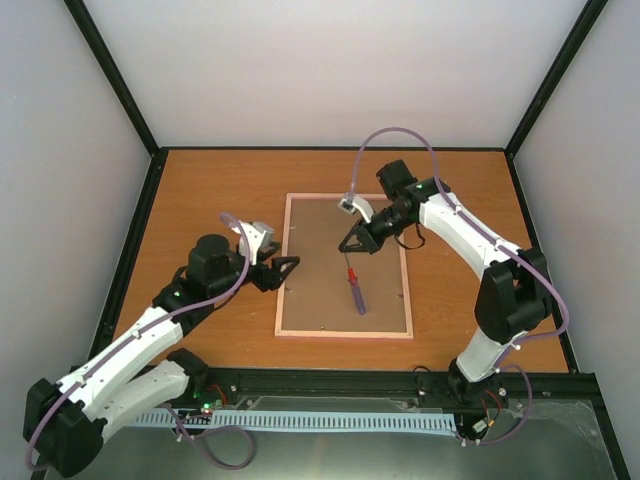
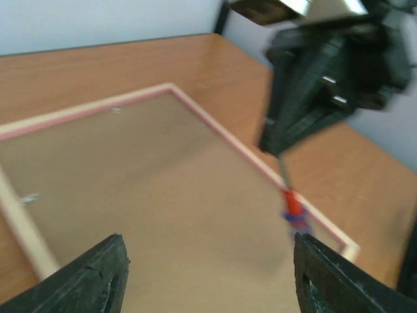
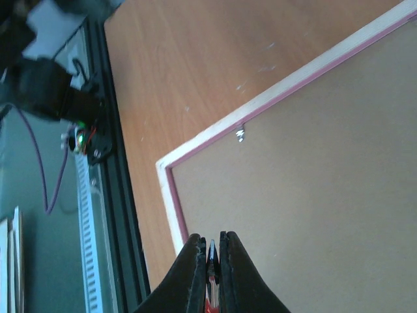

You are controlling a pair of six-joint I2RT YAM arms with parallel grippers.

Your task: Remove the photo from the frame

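The frame [image 1: 330, 290] lies face down in the middle of the table, its brown hardboard back up inside a pale, pink-lined rim [image 3: 171, 195]. The photo is hidden under that back. My right gripper [image 1: 350, 243] hangs over the upper middle of the back, shut [image 3: 210, 238] on the metal shaft of a screwdriver [image 1: 354, 288] with a red and blue handle, which hangs in the air above the board. My left gripper [image 1: 290, 268] is at the frame's left edge, open [image 2: 208, 244], with only the backboard [image 2: 163, 195] between its fingers. The screwdriver [image 2: 293, 207] shows just beyond its right finger.
Small metal tabs [image 3: 240, 134] [image 2: 115, 110] sit along the rim of the frame's back. Black posts and white walls close in the orange table [image 1: 220, 190]. A black rail [image 1: 400, 380] and cable duct run along the near edge.
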